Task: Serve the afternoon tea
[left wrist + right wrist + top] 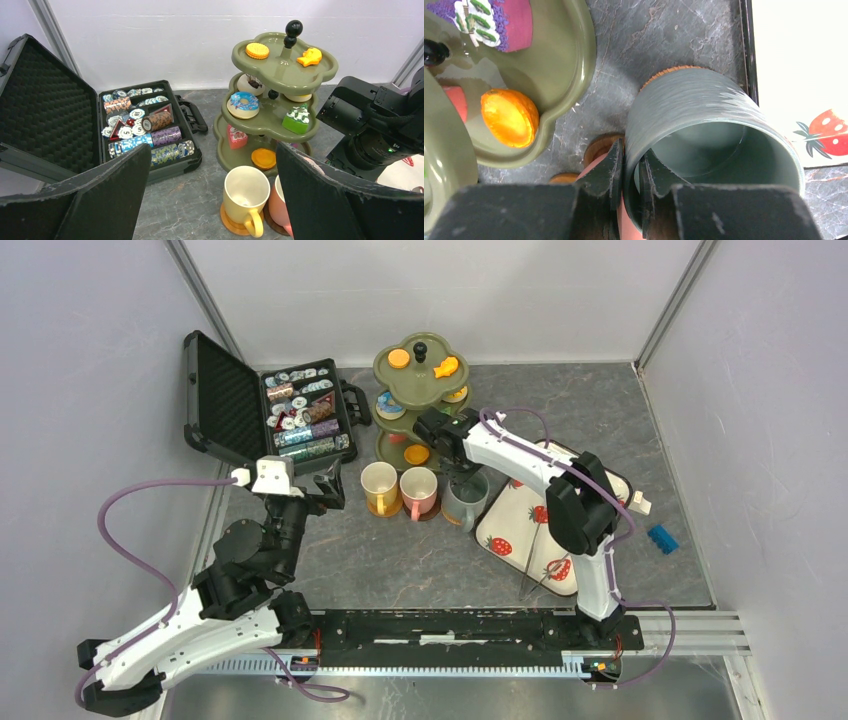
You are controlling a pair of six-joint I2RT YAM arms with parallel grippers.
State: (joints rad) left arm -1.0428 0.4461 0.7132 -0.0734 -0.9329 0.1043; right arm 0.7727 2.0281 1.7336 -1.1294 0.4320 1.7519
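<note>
Clamping the rim of the grey-green mug (pixel 689 100), there's the right tool (pixel 631 172). The right wrist view settles it: one finger inside the wall, one outside, at 9 o'clock on the rim. From above, the arm hides that pinch. The mug stands upright on a brown coaster (pixel 671 71) whose edge peeks out at 12 o'clock. The strawberry tray (pixel 794 60) lies just beside it at 3 o'clock.

The left tool (pixel 212 150) hangs wide open, gripping nothing. Beyond its fingers sit the yellow mug (pixel 245 192) and the pink mug (pixel 280 205), each on a coaster.

The top view lines all three mugs up mid-table, running yellow, pink, grey-green from 9 to 3 o'clock. At 12 o'clock behind them rises the olive-green stand (pixel 280 75).

The left wrist view best opens up its tiers:
- The top tier carries an orange cookie (pixel 257 50) and a yellow cake (pixel 310 56).
- The middle tier carries a blue-iced donut (pixel 243 104) and a green cake (pixel 296 119).
- The bottom tier carries a pink cake (pixel 236 137) and an orange disc (pixel 263 158).

Far back at 10 o'clock, the black case (pixel 45 120) lies lid-open, with poker chips inside.
</note>
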